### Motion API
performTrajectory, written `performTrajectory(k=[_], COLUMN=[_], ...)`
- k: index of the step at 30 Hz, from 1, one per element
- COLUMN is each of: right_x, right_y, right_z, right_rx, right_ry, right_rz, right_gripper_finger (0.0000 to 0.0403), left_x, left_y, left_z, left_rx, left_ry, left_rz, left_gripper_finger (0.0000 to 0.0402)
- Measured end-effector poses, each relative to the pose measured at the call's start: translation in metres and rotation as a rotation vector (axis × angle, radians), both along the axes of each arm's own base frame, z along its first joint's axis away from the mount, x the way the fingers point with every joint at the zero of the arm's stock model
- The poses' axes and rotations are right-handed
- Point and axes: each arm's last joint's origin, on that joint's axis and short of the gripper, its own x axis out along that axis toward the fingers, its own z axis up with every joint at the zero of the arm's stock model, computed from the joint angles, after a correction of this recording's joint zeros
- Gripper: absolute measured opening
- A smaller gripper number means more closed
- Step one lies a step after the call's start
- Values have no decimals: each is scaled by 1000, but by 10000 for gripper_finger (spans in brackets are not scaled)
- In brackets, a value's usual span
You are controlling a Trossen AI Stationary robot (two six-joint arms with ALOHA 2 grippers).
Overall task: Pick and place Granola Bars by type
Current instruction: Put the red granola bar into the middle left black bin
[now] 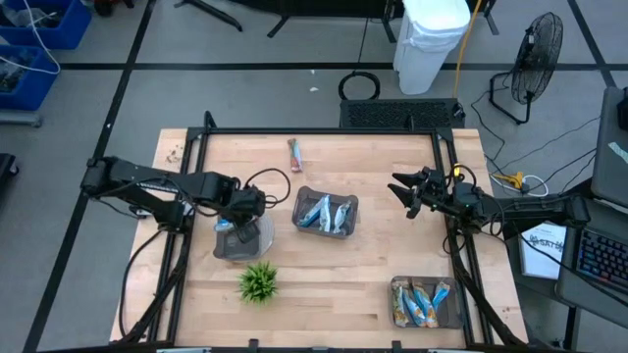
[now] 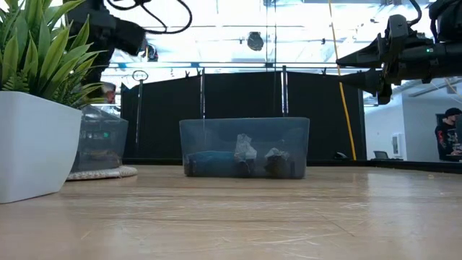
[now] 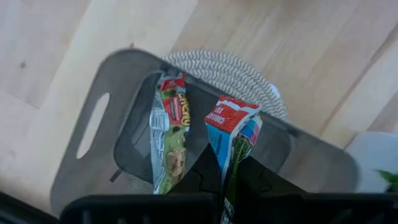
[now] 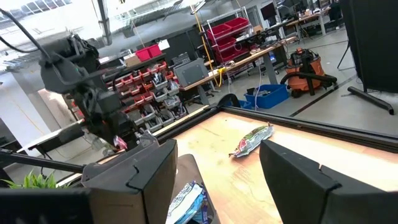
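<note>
My left gripper (image 1: 238,214) hangs over the grey tray (image 1: 245,243) that stands on a woven mat, and it is shut on a granola bar (image 3: 233,134) with a red, blue and green wrapper. A second bar (image 3: 169,137) lies inside that tray (image 3: 87,162). The middle tray (image 1: 327,213) holds several blue bars. The tray at the near right corner (image 1: 425,303) holds several blue-and-orange bars. One bar (image 1: 295,154) lies flat on the table near the far edge. My right gripper (image 1: 405,192) is open and raised over the table's right side. My left gripper pinches the granola bar between its two fingers at one end (image 3: 229,168), coming from above and pointing down. The bar hangs below the fingers with its red end (image 3: 229,115) lowest, over the tray's inside. It is lifted clear of the table.
A small green plant (image 1: 258,282) in a white pot (image 2: 32,144) stands just near of the left tray. The woven mat (image 3: 230,74) shows under that tray. Bare wood lies between the middle tray and the near edge. A black frame rail borders the table.
</note>
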Motion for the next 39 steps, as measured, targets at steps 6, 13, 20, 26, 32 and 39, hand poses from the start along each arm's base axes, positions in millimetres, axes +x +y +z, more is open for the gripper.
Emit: performTrajectory(k=[6,13,20,26,32,39], right_x=[0,0,0,0,0,0], right_y=[0,0,0,0,0,0], right_z=[0,0,0,0,0,0], right_rx=[0,0,0,0,0,0], right_ry=[0,0,0,0,0,0], right_rz=[0,0,0,0,0,0], right_gripper_finger=[222,222,222,222,222,222], left_x=[-4,-4,-10,-14,-16,-17], left_y=[-1,-1,-1,-1,-3,0], left_z=[-26,-48,-70,-89,-95,-91], left_rx=[2,-15,-25,-54,-121,-115], left_ry=[19,-28,-21,-59,-56,-82], left_rz=[1,4,16,-10,-22,13], left_gripper_finger=[11,11,11,11,62,157])
